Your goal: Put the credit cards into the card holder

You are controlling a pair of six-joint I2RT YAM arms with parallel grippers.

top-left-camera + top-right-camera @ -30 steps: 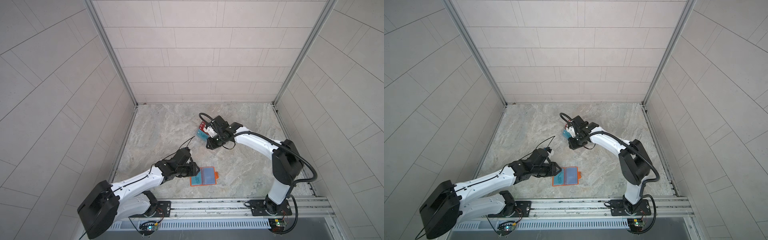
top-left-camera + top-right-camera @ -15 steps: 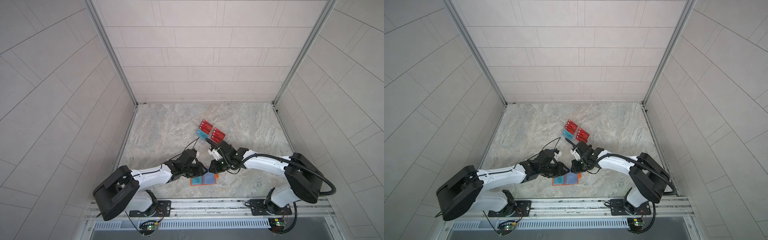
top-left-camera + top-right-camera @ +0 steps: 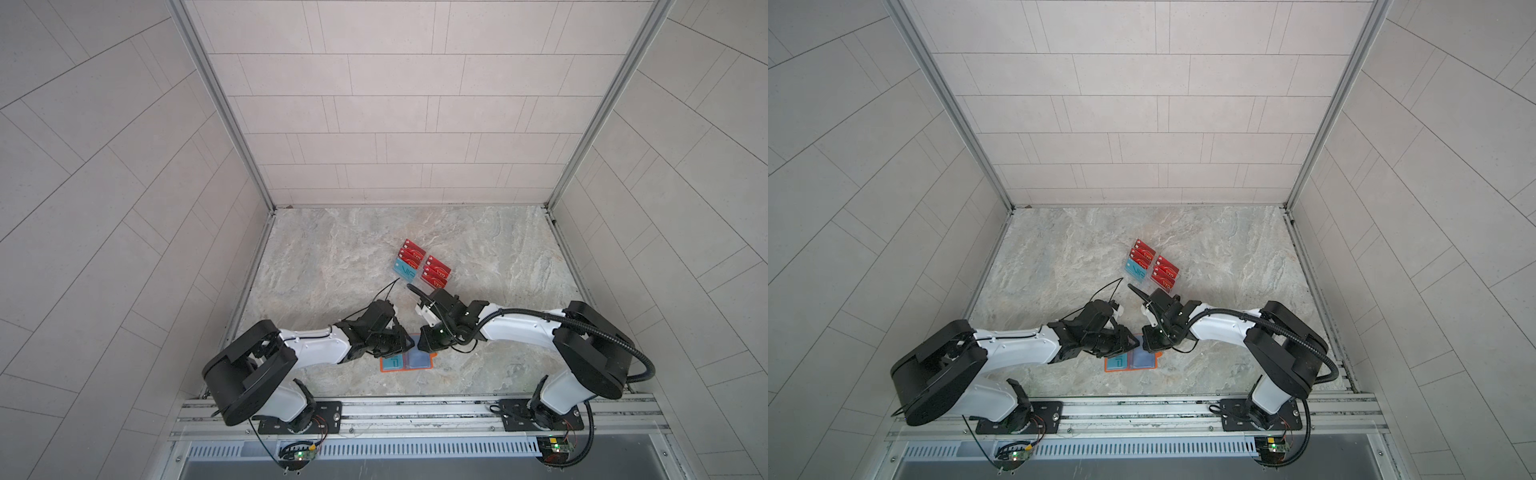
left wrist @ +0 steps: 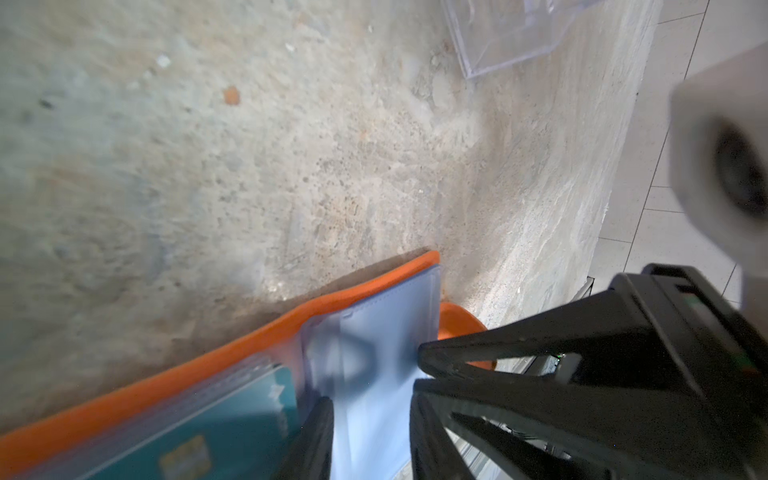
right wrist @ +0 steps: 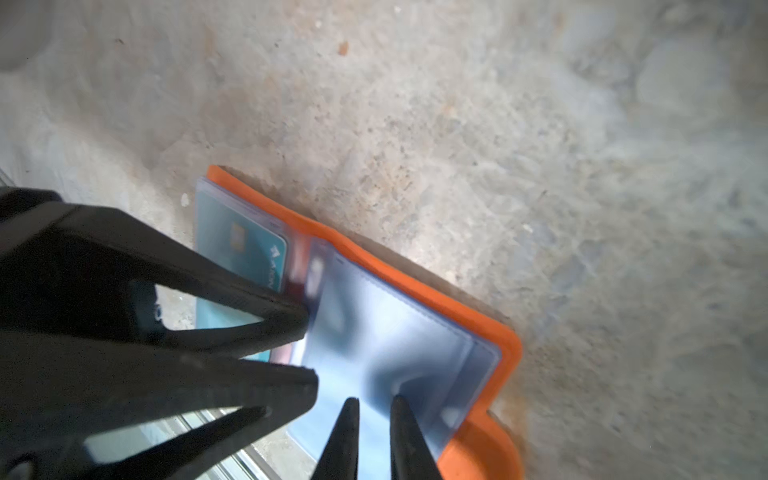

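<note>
The card holder [image 3: 409, 361] is laid open on the table [image 3: 332, 257] near its front edge, and one teal card [image 5: 241, 245] is already seen in a sleeve on the left arm's side. The other credit cards [image 3: 436, 272] are stood in a clear rack [image 4: 511, 37], well apart toward the back.

Both grippers are brought together over the holder. The left gripper [image 5: 305, 351] is held partly open, with a loose clear leaf [image 5: 374, 332] at its tips but not clamped. The right gripper [image 4: 417, 374] is nearly closed, with a narrow gap left. Whether anything is pinched there cannot be told.

The cards are judged light, thin, stiff and slick. They are best taken across both faces near one short edge, so that the far end is left free for entry. The holder is judged soft and light, its sleeves limp and slippery. It is likely to be pushed along unless pressed down, and a sleeve mouth must be spread first.
</note>
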